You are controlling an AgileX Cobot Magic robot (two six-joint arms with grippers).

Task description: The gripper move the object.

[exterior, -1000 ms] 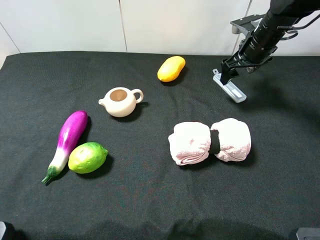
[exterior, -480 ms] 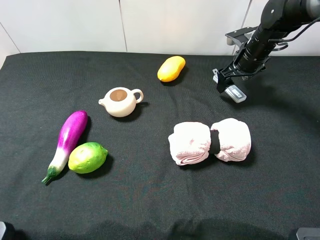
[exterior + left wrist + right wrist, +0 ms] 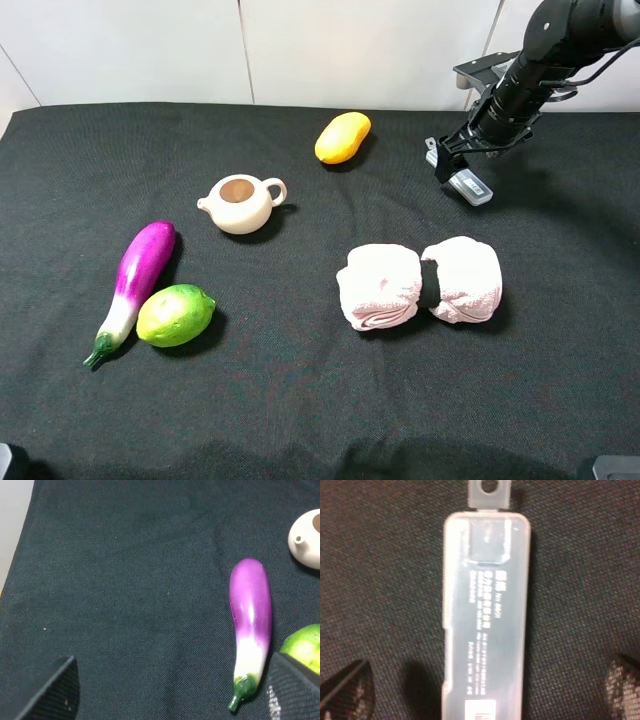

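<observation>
- The right end effector (image 3: 452, 162) is poised over the far right part of the table (image 3: 300, 400). Its fingers are spread wide apart and grip nothing.
- The clear plastic case (image 3: 485, 615) lies flat on the table directly beneath it, lengthwise between the two fingertips (image 3: 345, 692) and touching neither. The right wrist view best shows its printed label and hanging tab.
- Only the exterior view shows the mango (image 3: 342, 137) to this end effector's left, and two rolled pink towels (image 3: 380, 285) nearer the front edge.
- The left end effector (image 3: 172, 692) shows only in its own wrist view, with fingers apart over bare cloth.
- Ahead of it lie an eggplant (image 3: 250, 625), a lime (image 3: 305, 647) just beside that, and a teapot (image 3: 307, 537) farther on.
</observation>
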